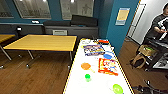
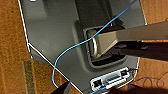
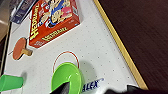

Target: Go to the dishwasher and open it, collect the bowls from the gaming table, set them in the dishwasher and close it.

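Note:
The gaming table [image 1: 75,82] is the long white-topped one straight ahead, with board-game boxes on it. A green bowl [image 1: 117,88] sits near its close right corner. In the right wrist view the green bowl [image 3: 65,76] lies just ahead of my right gripper [image 3: 97,90], which is open, with one dark fingertip [image 3: 61,88] over the bowl's near rim and the other well to the side. My left gripper [image 2: 97,90] hangs open over my grey base [image 2: 55,30] and the wooden floor. The yellow-orange bowl and the dishwasher are out of view.
A red game box [image 1: 107,66], a blue one [image 1: 93,49], an orange paddle [image 1: 86,66] and a green cup [image 1: 87,77] share the white top. A yellow-topped table [image 1: 42,42] stands left. A person [image 1: 160,23] with a rig stands at the right.

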Available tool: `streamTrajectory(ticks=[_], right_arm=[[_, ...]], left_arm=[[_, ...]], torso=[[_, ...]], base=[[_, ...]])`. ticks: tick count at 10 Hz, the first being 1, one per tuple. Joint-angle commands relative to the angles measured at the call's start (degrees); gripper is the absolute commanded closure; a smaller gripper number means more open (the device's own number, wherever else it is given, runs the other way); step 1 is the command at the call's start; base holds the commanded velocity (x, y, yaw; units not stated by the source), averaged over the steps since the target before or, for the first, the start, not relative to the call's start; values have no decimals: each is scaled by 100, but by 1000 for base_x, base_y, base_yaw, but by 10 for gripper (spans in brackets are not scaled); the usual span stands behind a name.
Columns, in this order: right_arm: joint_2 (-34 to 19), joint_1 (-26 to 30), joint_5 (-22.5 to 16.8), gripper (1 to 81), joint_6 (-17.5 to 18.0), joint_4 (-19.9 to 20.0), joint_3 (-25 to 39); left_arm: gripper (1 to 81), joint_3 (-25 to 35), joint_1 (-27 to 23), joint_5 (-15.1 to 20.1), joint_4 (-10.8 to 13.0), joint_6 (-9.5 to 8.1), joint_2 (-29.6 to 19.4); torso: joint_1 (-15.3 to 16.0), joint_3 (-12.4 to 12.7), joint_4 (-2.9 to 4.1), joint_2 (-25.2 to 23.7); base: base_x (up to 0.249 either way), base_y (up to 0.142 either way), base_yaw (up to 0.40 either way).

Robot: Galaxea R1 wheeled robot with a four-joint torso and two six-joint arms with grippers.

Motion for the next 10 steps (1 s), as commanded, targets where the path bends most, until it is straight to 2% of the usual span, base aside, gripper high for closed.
streamTrajectory(ticks=[1,3,5,7,10], right_arm=[[-266,773,-201,10,13,92,-26],[-178,887,-192,10,22,84,-26],[32,975,-175,10,13,66,-122],[401,941,-184,10,13,66,-482],[973,607,-140,10,13,75,-1115]], left_arm=[[10,19,-126,343,-8,-14,-24],[10,19,-134,343,-8,-14,-24],[10,19,-134,369,-8,-14,-33],[10,1,-134,370,-17,-14,-41],[10,-7,-161,378,-8,-14,-6]], torso=[[0,6,0,0],[2,-89,0,2],[5,-77,0,5],[5,-78,0,5],[5,-78,0,7]], base=[[0,0,0],[0,0,0],[0,0,0],[0,0,0],[0,0,0]])
